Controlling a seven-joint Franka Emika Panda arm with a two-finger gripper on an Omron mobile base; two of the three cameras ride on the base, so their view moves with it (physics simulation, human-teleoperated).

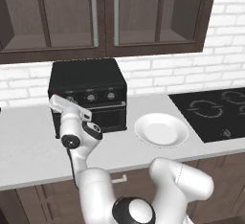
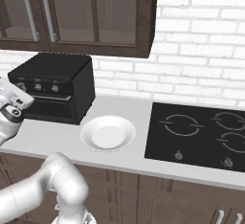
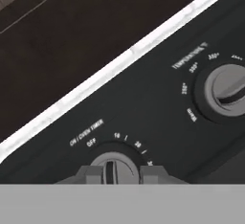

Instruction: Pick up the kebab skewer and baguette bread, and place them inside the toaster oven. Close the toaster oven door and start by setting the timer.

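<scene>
Gripper: partly open at the timer knob, fingertips either side of its ridge.
Room: grey counter, white brick wall, dark wood cabinets, black cooktop.
Toaster oven: on the counter against the wall, door shut.
Plate: white, bare, between oven and cooktop.
Writing: "OFF", "10", "20" by the timer knob; "WARM", "350" by the temperature knob.

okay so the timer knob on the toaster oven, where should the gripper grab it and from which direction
Grip the timer knob by the raised ridge across its round face, one finger on each side. Come straight at the toaster oven front panel, since the knob faces outward. The gripper already sits partly open at the knob, fingertips flanking that ridge.
</scene>
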